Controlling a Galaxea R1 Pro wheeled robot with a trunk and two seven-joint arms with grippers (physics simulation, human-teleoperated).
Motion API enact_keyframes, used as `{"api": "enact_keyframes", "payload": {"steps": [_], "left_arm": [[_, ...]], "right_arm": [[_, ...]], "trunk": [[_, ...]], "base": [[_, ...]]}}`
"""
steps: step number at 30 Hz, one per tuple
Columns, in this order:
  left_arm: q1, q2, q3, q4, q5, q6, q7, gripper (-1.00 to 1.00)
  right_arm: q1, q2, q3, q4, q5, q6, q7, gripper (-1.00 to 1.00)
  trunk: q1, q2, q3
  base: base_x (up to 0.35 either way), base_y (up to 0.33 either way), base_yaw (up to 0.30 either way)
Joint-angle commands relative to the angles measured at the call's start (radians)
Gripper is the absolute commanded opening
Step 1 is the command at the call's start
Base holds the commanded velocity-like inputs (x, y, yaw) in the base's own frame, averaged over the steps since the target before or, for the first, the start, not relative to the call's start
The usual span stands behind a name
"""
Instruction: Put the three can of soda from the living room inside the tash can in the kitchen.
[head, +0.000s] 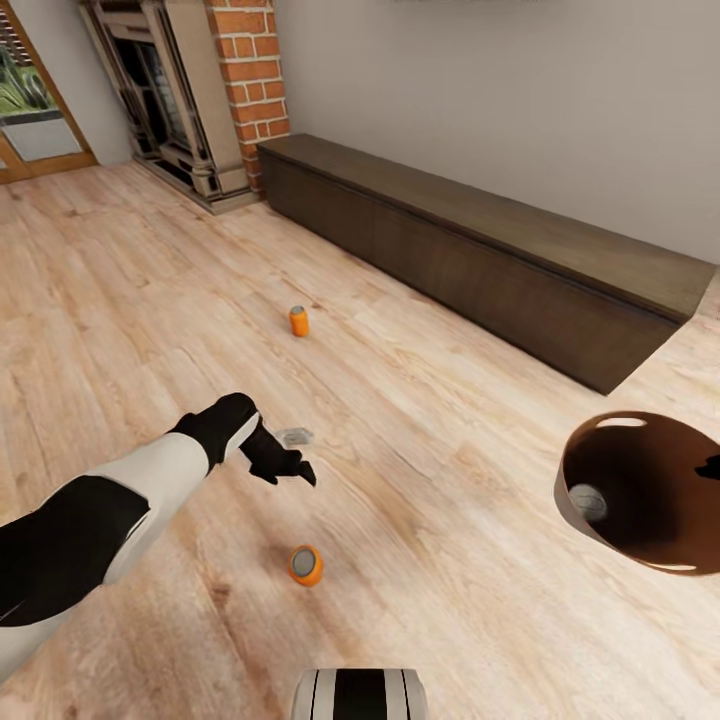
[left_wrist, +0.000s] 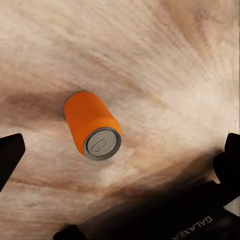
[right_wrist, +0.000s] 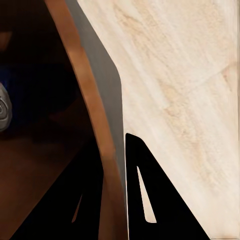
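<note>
One orange can of soda (head: 306, 565) (left_wrist: 93, 125) stands on the wooden floor just in front of me. My left gripper (head: 288, 468) (left_wrist: 121, 152) hovers above it, open, its dark fingers (left_wrist: 11, 154) spread wide on either side of the can without touching it. A second orange can (head: 298, 321) stands farther off on the floor. The tash can (head: 628, 478), grey outside and brown inside, hangs tilted at the right with my right gripper (right_wrist: 114, 200) shut on its wall (right_wrist: 102, 125). Inside it lies a dark blue can (head: 587, 502) (right_wrist: 3, 107) with a silvery top.
A long dark low cabinet (head: 480, 250) runs along the grey wall, and a red brick fireplace (head: 200, 90) stands at the back left. A small flat grey piece is part of my left gripper. My base (head: 360, 695) shows at the bottom edge.
</note>
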Motion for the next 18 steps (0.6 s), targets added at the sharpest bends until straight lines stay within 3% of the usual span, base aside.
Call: {"api": "enact_keyframes", "payload": {"steps": [1, 6, 8, 11, 14, 18], "left_arm": [[-0.001, 0.009, -0.004, -0.003, 0.002, 0.001, -0.016, 1.0], [-0.002, 0.07, -0.022, -0.012, 0.001, 0.001, -0.061, 1.0], [-0.002, 0.082, -0.03, -0.013, 0.001, 0.001, -0.065, 1.0], [-0.001, 0.099, -0.084, -0.013, 0.001, 0.001, -0.066, 1.0], [0.006, 0.108, -0.167, -0.014, -0.004, -0.001, -0.054, 1.0], [0.009, 0.107, -0.227, -0.014, -0.011, -0.005, -0.041, 1.0]], "right_arm": [[0.0, 0.0, 0.0, 0.0, -0.002, 0.005, 0.007, -1.0], [0.001, -0.009, -0.002, 0.002, -0.003, 0.005, 0.007, -1.0], [0.002, -0.017, -0.003, 0.005, -0.003, 0.005, 0.008, -1.0], [0.003, -0.029, -0.003, 0.009, -0.004, 0.005, 0.01, -1.0], [0.004, -0.033, -0.002, 0.01, -0.003, 0.005, 0.01, -1.0], [0.005, -0.035, -0.002, 0.01, -0.003, 0.005, 0.01, -1.0]], "trunk": [[0.0, 0.0, 0.001], [0.0, 0.0, 0.007], [0.0, 0.0, 0.009], [0.0, 0.0, 0.013], [0.0, 0.0, 0.017], [0.0, 0.0, 0.021]], "base": [[0.0, 0.003, -0.189], [0.0, 0.001, -0.187], [0.0, 0.0, -0.187], [0.0, 0.0, -0.186], [0.0, 0.0, -0.186], [0.0, 0.0, -0.186]]}}
